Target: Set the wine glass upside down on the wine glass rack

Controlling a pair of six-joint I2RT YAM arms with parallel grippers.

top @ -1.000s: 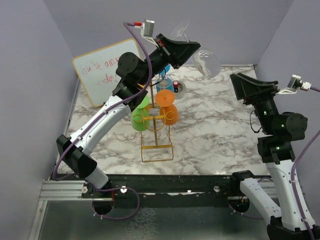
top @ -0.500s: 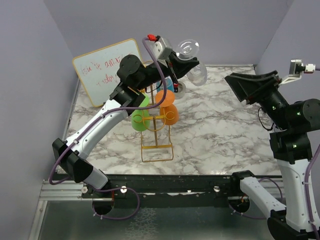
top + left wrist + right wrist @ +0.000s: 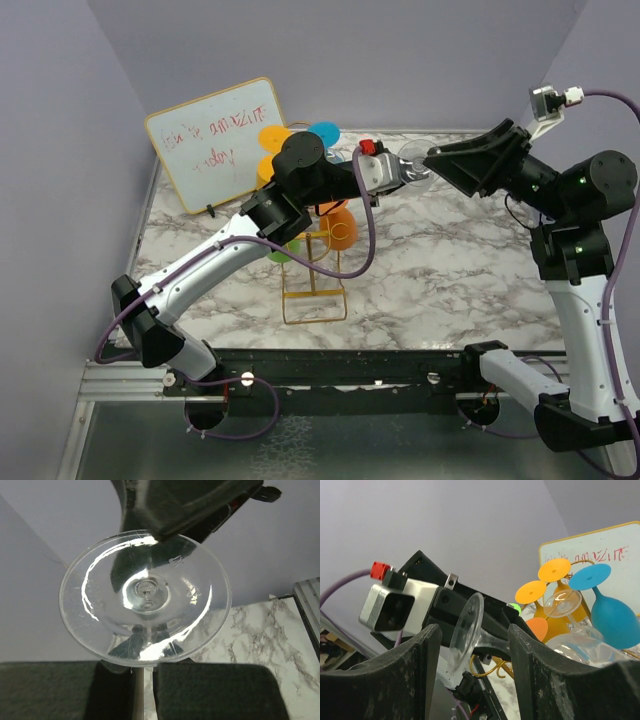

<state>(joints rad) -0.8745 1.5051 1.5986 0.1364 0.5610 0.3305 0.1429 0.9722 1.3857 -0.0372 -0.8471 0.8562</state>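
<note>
up beside the wine glass rack (image 3: 312, 292), the left gripper (image 3: 145, 682) pinches the wine glass (image 3: 145, 592) stem; the right gripper (image 3: 472, 645), fingers wide and holding nothing, has come around its foot.

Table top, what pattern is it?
Table top: white marble with grey veins, best in top external view.

Red handwriting covers the whiteboard (image 3: 215, 140) propped at the back left of the table (image 3: 440, 270) (two loose, scrawled lines), but it is too small and smeared to read in full. Nothing else carries legible text.
</note>
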